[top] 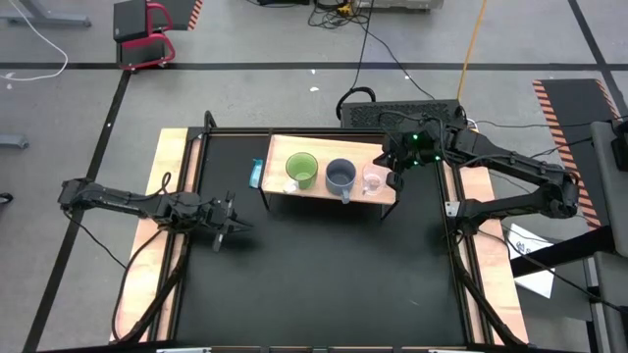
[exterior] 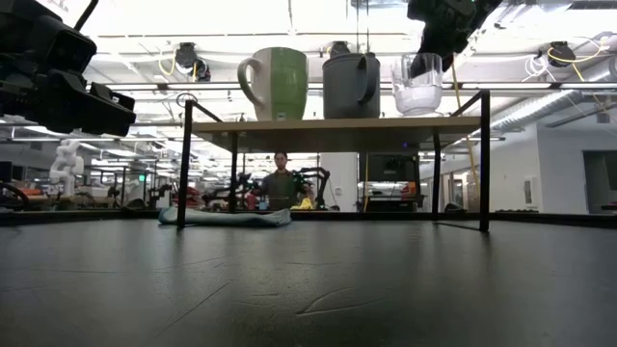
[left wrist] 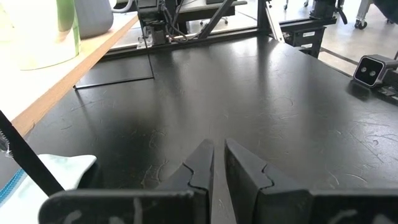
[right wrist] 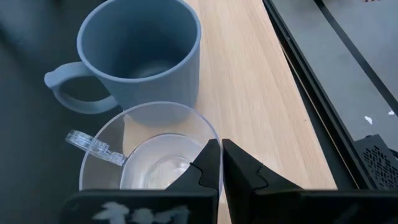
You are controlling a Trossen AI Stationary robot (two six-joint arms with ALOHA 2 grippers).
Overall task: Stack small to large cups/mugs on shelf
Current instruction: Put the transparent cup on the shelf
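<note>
On the tan shelf [top: 279,147] [exterior: 337,122] three cups stand on their bases in a row. From left to right they are the lime-green mug [top: 301,170] [exterior: 278,84], the grey-blue mug [top: 340,176] [right wrist: 140,50] and the clear glass cup [top: 373,180] [right wrist: 149,155]. My right gripper [right wrist: 221,149] [top: 392,172] is shut and comes down slanting from the far right. Its tips are at the glass cup's rim, on the side toward the shelf's back edge. My left gripper [left wrist: 219,146] [top: 234,224] hovers shut and empty over the black tabletop, left of the shelf. My right gripper has its shut fingertips [right wrist: 211,155] right at the glass cup's rim [right wrist: 198,132], slanting down from above. I cannot tell whether they touch the rim. The cup stands upright on the shelf.
A teal cloth [top: 255,175] [exterior: 224,217] lies on the tabletop by the shelf's left legs. The shelf's dark legs [exterior: 483,159] stand on the black tabletop, with open surface toward the near edge. A person [exterior: 281,183] shows far back in the room.
</note>
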